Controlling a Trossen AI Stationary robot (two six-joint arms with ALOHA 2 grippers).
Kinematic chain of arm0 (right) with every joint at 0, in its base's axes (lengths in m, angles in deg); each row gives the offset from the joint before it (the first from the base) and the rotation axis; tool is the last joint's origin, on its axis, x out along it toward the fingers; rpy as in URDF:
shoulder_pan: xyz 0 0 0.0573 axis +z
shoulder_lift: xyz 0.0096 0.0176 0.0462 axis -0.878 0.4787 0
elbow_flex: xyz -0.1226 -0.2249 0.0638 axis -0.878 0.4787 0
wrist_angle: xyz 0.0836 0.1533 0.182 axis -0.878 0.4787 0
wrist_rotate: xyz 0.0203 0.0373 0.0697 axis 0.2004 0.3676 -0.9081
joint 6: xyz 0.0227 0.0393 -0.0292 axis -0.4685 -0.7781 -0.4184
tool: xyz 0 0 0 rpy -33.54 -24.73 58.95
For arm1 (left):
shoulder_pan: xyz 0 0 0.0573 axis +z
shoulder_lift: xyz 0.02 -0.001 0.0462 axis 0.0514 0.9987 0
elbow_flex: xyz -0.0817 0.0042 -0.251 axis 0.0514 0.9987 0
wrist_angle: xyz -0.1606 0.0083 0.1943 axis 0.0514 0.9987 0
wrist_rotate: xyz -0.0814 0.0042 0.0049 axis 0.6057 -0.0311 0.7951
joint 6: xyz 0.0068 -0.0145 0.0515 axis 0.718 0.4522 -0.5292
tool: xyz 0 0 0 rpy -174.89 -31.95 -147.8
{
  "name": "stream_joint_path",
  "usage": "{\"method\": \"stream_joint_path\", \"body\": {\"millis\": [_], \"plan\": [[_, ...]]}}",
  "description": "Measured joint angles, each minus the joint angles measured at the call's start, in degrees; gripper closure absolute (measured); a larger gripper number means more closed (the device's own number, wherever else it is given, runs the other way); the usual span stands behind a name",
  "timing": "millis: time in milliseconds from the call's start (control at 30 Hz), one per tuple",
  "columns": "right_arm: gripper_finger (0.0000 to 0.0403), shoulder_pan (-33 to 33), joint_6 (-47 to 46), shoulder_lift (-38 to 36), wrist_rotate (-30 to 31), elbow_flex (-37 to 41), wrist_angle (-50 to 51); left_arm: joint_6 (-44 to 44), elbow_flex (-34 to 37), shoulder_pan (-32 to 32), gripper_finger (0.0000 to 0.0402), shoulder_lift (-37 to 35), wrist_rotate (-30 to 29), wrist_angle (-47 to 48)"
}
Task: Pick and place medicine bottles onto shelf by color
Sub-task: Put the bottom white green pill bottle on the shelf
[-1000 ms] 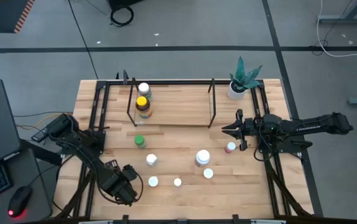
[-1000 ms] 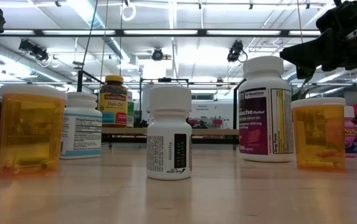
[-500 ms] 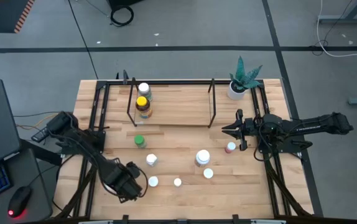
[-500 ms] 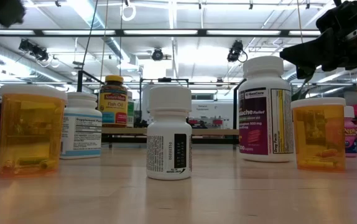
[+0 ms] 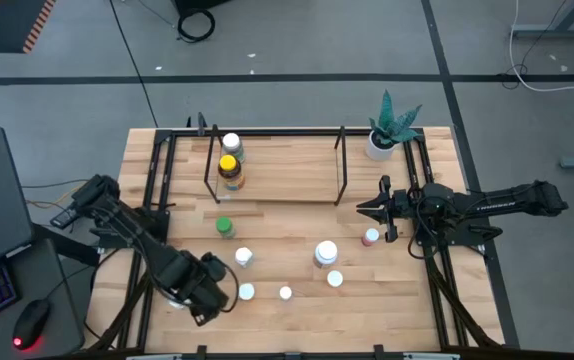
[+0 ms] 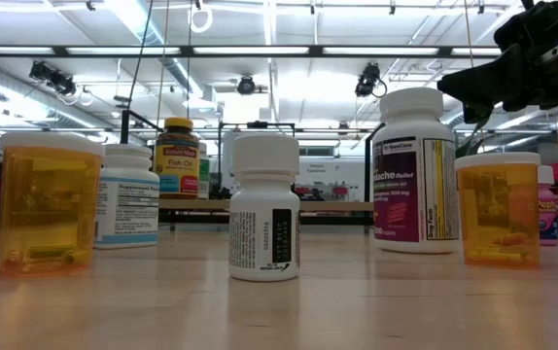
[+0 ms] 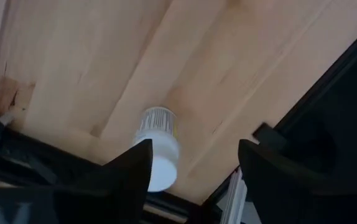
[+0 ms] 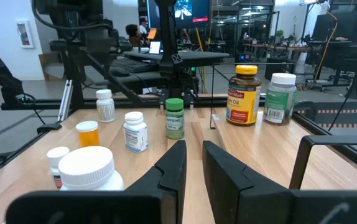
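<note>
My left gripper (image 5: pixel 210 287) hangs open above the table's near left part, pointing down, with nothing between its fingers. Below it a white-capped bottle (image 7: pixel 157 151) stands on its base, beside one finger in the left wrist view. More bottles stand on the tabletop: green-capped (image 5: pixel 225 227), pink, a large white one (image 5: pixel 325 253) and several small ones. On the shelf (image 5: pixel 287 180) stand a yellow-capped bottle (image 5: pixel 229 166) and a white-capped one (image 5: pixel 231 143). My right gripper (image 5: pixel 365 208) waits slightly open at the right, level.
A white pot with a green plant (image 5: pixel 382 138) stands at the far right corner. Black metal rods (image 5: pixel 157 200) run along both table sides and frame the shelf. A laptop and mouse (image 5: pixel 29 322) lie left of the table. Bare wood lies near the front edge.
My left gripper has risen and drifted toward the table's right, closer to the small white-capped bottles; it has left the top of the low view. No bottle has moved.
</note>
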Motion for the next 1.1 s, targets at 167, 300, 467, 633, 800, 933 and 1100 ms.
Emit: {"method": "stream_joint_path", "body": {"millis": [167, 300, 467, 633, 800, 933, 1100], "plan": [[0.0341, 0.0, 0.0, 0.0, 0.0, 0.0, 0.0, 4.5, 1.8, -3.8, 0.0169, 0.0, -0.3, 2.6], [0.0341, 0.0, 0.0, 0.0, 0.0, 0.0, 0.0, 7.5, 2.5, -5.9, 0.016, 0.0, -1.1, 3.3], [0.0341, 0.0, 0.0, 0.0, 0.0, 0.0, 0.0, 9.0, 3.9, -7.8, 0.0159, 0.1, -1.3, 3.3], [0.0341, 0.0, 0.0, 0.0, 0.0, 0.0, -0.1, 9.5, 3.9, -8.2, 0.0177, 0.1, -1.5, 2.9], [0.0341, 0.0, 0.0, 0.0, 0.0, 0.0, -0.1, 10.6, 3.9, -8.2, 0.0188, 0.1, -1.5, 2.6], [0.0341, 0.0, 0.0, 0.0, 0.0, 0.0, -0.1, 10.7, 3.9, -8.2, 0.0194, 0.1, -1.5, -0.1], [0.0341, 0.0, 0.0, 0.0, 0.0, 0.0, -0.1, 13.1, 3.9, -9.8, 0.0194, 0.1, -2.1, -1.4]]}}
